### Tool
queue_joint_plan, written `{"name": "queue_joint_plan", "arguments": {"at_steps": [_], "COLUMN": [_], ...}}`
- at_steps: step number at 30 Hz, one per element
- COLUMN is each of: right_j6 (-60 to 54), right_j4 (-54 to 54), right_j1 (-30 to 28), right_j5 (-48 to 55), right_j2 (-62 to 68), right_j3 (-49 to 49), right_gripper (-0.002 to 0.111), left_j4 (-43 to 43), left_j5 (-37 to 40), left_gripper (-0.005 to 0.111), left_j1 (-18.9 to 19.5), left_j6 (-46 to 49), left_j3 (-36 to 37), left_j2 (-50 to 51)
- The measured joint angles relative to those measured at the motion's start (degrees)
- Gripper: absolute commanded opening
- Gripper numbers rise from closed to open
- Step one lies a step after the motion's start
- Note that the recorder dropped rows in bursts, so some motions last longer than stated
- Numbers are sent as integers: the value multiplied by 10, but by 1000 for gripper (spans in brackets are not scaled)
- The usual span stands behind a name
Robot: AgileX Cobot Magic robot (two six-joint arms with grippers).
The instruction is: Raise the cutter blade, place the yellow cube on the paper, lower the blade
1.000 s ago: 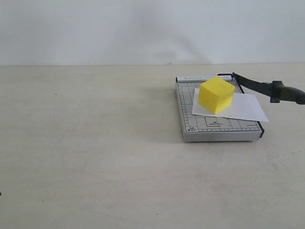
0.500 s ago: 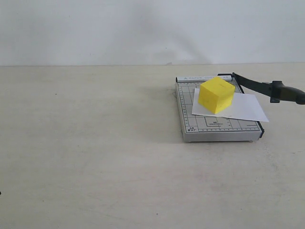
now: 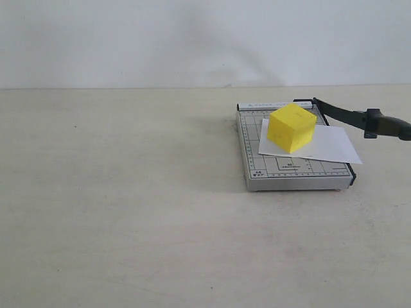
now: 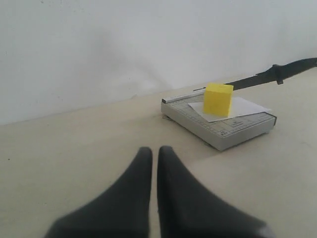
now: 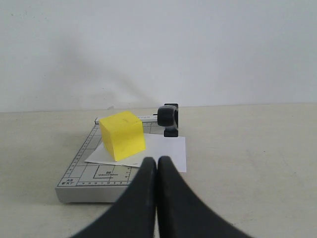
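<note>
The yellow cube (image 3: 291, 128) rests on the white paper (image 3: 331, 146), which lies skewed across the grey gridded trimmer (image 3: 282, 173) and overhangs its right edge. The cutter blade (image 3: 343, 115) slants up from its hinge, its thick black handle (image 3: 387, 126) hanging off to the right above the table. Neither gripper shows in the exterior view. My left gripper (image 4: 154, 151) is shut and empty over bare table, well short of the trimmer (image 4: 233, 130) and cube (image 4: 218, 99). My right gripper (image 5: 156, 162) is shut and empty, just in front of the paper (image 5: 166, 148), cube (image 5: 122, 135) and blade handle (image 5: 168, 117).
A plain beige tabletop (image 3: 128, 192) stretches left and in front of the trimmer. A white wall (image 3: 192, 38) closes the back.
A small dark tip at the exterior view's lower left edge has gone out of view. Cube, paper and blade have not moved.
</note>
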Motion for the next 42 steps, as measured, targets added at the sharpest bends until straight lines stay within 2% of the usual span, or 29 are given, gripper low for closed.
{"name": "queue_joint_plan", "arguments": {"at_steps": [3,5,16,24,26,31,35,40,42], "right_j6": [0,0,0,0,0,20,123,218,237], "right_j4": [0,0,0,0,0,3,20,29,30], "right_j1": [0,0,0,0,0,0,0,0,0], "right_j5": [0,0,0,-1,-9,-72,-113,-114,-114], "right_j2": [0,0,0,-1,-1,-1,-1,-1,-1], "right_j3": [0,0,0,0,0,0,0,0,0], "right_gripper": [0,0,0,0,0,0,0,1,6], "left_j4": [62,76,85,120,123,132,134,136,136], "left_j5": [-14,-15,-14,93,97,97,97,97,97], "left_gripper": [4,4,4,4,4,4,4,4,4], "left_j1": [0,0,0,7,32,155,243,296,313], "left_j6": [-97,-120,-129,-131,-130,-68,-29,-22,-23], "left_j3": [0,0,0,3,3,3,3,3,3], "left_j2": [0,0,0,0,0,0,0,0,0]}}
